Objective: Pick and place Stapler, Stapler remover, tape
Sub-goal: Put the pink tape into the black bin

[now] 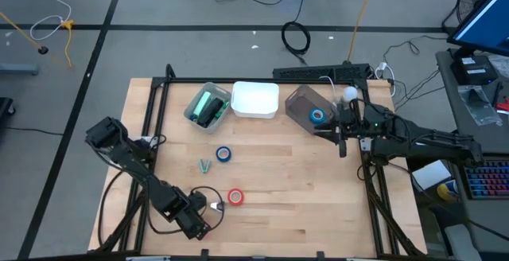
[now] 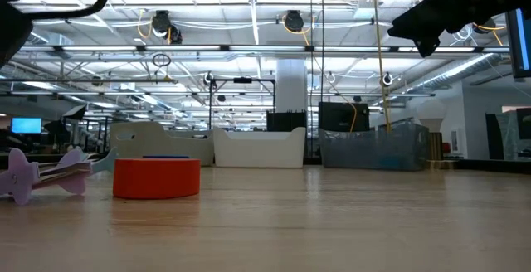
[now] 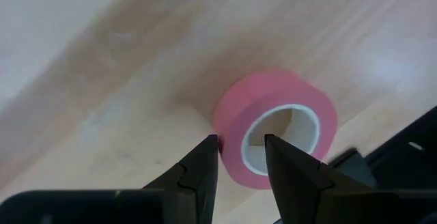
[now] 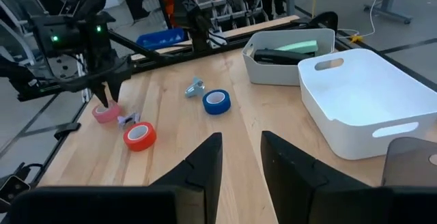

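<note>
Where the left gripper (image 3: 240, 141) nears the table, a pink tape roll (image 3: 276, 125) lies flat directly under its tips. One finger (image 3: 205, 166) is over the roll's outer edge and the other over the white core, and the jaws are still part open above the roll. A red tape roll (image 1: 235, 197) lies just beside this gripper, on the side towards the table's middle. A purple staple remover (image 4: 128, 119) sits between the two rolls. A blue tape roll (image 1: 223, 154) and a green staple remover (image 1: 205, 165) lie farther off, towards the bins.

The right gripper (image 4: 241, 138) hangs above the far right part of the table. Its fingers are apart and hold nothing. A dark clear bin (image 1: 301, 102) stands just beside it and holds a second blue tape roll (image 1: 318, 116). A white bin (image 4: 355, 101) and a grey bin (image 4: 263, 63) holding a green stapler (image 4: 293, 47) lie ahead of it.

From above, the left gripper hides the pink roll, which only the two wrist views reveal. The low view shows the red roll and the purple remover side on, with the bins behind them.
</note>
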Robot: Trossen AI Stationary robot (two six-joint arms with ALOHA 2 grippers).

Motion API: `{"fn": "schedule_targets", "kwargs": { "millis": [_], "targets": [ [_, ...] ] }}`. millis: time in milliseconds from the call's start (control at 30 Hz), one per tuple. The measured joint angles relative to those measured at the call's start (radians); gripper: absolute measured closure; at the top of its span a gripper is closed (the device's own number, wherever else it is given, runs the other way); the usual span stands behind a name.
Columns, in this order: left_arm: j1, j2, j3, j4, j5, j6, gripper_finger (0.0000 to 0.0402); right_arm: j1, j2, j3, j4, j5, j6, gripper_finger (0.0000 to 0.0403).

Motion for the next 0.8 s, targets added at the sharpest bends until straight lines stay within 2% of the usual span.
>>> {"fn": "schedule_targets", "kwargs": {
  "millis": [233, 800],
  "targets": [
    [-0.008, 0.067, 0.001, 0.046, 0.041, -0.011, 0.0277, 0.000, -0.002, 0.000, -0.001, 0.000, -0.001, 0.0310],
    [-0.007, 0.065, 0.000, 0.059, 0.025, 0.030, 0.0279, 0.000, -0.002, 0.000, -0.001, -0.003, 0.000, 0.0310]
  ]
}}
